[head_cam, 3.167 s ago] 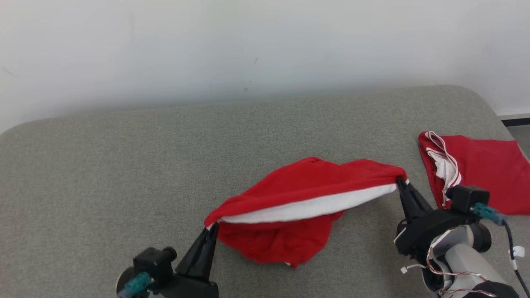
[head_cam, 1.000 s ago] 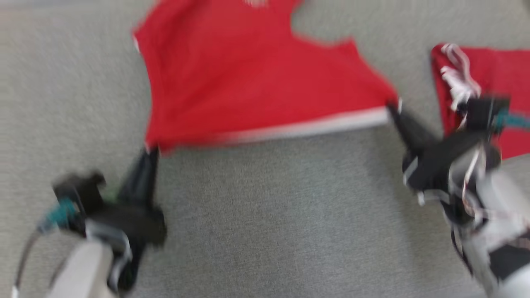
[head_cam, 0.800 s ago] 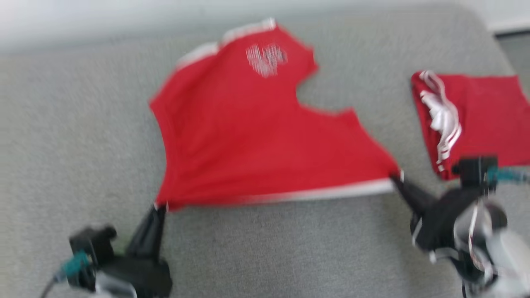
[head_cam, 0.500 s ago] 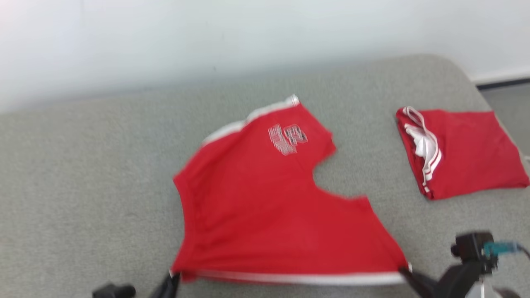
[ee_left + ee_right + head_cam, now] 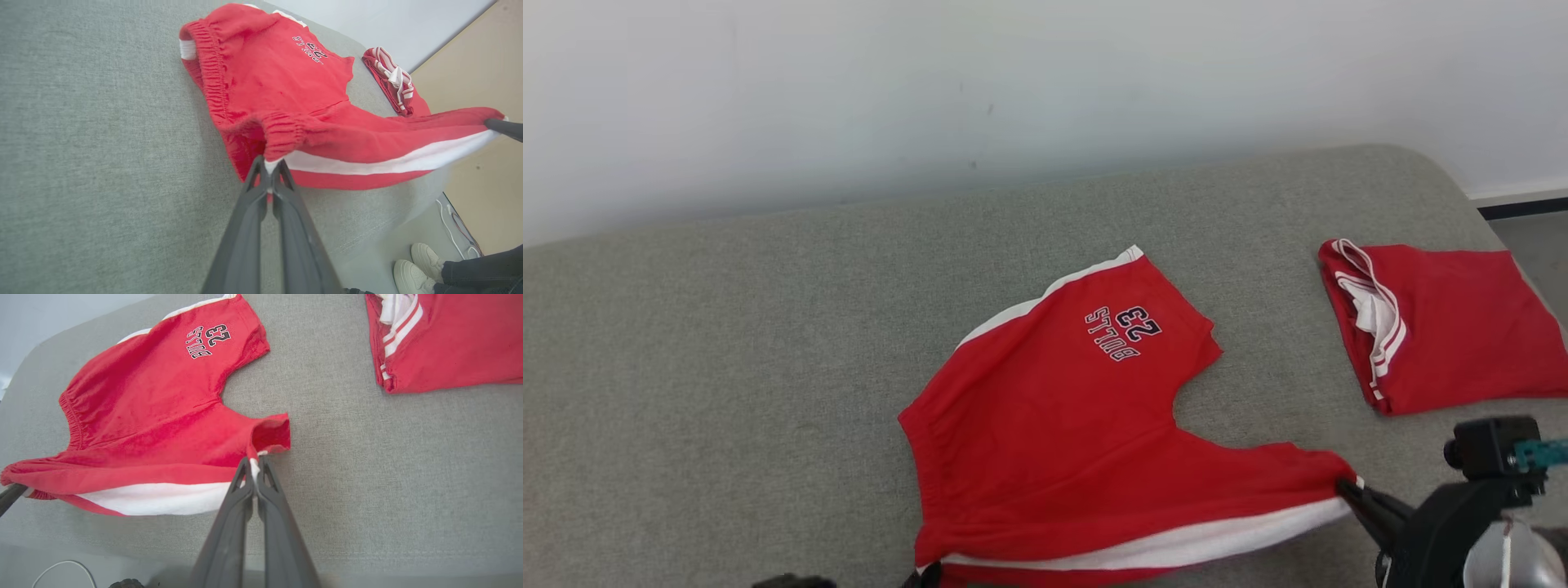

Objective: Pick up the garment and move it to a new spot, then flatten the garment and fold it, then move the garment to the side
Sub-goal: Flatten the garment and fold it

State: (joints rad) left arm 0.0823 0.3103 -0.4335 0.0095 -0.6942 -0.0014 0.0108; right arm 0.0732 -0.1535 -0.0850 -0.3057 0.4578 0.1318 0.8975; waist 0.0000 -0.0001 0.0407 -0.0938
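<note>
Red shorts (image 5: 1062,425) with a white side stripe and dark lettering lie spread on the grey couch surface (image 5: 727,367), one leg pointing away. My left gripper (image 5: 269,165) is shut on the waistband corner of the shorts (image 5: 286,94) at the stripe's end. My right gripper (image 5: 254,460) is shut on the leg-hem corner of the shorts (image 5: 155,404); in the head view it (image 5: 1343,487) sits at the lower right. The near striped edge is stretched between the two grippers, slightly lifted.
A second red garment (image 5: 1445,327), folded, with white trim, lies at the right end of the couch. The pale wall (image 5: 1013,82) stands behind. A person's white shoes (image 5: 416,269) stand on the floor beyond the couch's near edge.
The bunched shorts were flung outward and now lie spread flat; both grippers kept hold and drew back toward the near edge. The head camera swung down and back up.
</note>
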